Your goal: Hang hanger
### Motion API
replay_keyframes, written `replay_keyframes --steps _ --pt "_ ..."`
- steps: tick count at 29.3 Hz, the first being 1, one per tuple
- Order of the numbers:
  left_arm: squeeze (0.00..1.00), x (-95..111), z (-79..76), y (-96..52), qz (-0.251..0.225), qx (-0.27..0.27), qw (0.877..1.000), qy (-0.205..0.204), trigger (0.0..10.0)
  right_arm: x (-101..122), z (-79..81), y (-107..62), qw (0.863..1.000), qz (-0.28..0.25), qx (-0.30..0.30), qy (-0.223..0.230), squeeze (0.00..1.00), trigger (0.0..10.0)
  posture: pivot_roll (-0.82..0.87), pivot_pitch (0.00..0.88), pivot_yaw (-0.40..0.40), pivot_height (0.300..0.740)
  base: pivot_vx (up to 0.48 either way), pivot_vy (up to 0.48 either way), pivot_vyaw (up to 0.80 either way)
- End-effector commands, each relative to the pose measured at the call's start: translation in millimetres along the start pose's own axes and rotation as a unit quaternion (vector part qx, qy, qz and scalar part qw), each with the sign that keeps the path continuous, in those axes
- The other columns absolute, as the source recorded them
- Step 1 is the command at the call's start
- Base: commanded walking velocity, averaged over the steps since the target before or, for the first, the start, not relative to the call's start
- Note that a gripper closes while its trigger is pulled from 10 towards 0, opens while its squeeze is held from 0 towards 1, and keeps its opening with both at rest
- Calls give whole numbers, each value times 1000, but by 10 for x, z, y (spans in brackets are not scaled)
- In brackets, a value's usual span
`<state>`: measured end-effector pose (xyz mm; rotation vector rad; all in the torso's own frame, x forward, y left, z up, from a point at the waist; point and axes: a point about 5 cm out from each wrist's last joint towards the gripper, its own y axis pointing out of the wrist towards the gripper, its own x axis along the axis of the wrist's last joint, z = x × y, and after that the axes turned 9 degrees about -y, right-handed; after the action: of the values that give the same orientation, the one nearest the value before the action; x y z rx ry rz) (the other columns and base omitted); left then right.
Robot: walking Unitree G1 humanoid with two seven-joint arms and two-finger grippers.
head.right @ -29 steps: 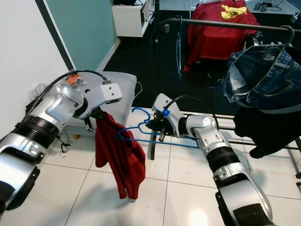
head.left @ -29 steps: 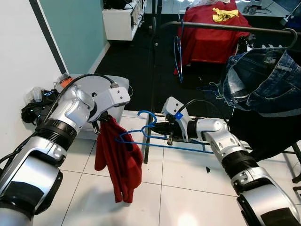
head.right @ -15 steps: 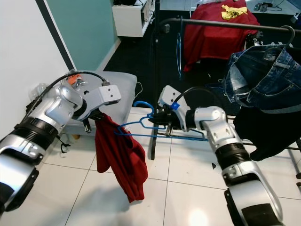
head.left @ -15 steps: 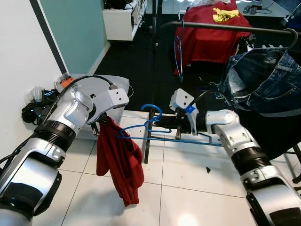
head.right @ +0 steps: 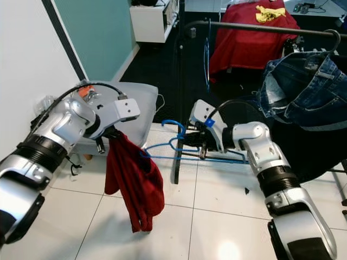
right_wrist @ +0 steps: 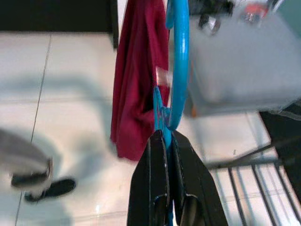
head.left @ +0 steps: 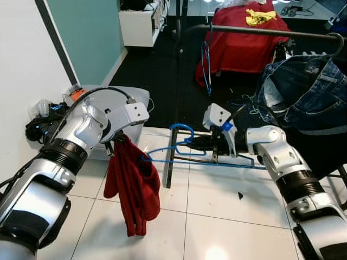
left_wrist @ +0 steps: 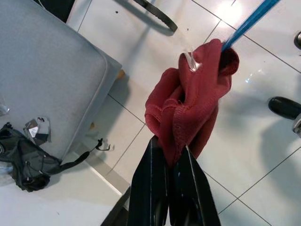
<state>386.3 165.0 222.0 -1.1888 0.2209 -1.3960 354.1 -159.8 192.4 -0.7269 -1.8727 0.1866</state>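
Blue hanger [head.left: 179,142] sits clamped in right pincer [head.left: 191,144], hook up.

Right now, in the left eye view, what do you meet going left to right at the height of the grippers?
Left gripper → red garment → blue hanger → right gripper → jeans on the rail.

text: none readable | labels: none readable | numbers: none readable
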Motion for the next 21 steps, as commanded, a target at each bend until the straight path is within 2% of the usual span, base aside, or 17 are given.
replay_keyframes --steps 1,12,17,21 --pt "0 -25 15 -32 5 2 1000 2 10000 -60 39 25 1000 18 6 -4 0 10000 -4 125 27 740 0 0 0" --pt "0 10 6 -50 -1 -5 1000 0 10000 -134 55 50 1000 28 -10 1 0 10000 -1 132 26 740 0 0 0" --pt "0 53 -29 -57 -18 -18 1000 2 10000 -113 54 60 1000 10 -11 10 0 10000 1 135 26 740 0 0 0" --pt "0 63 -62 -35 -18 -21 1000 3 10000 -36 96 77 999 -22 18 23 0 10000 -1 137 26 740 0 0 0"
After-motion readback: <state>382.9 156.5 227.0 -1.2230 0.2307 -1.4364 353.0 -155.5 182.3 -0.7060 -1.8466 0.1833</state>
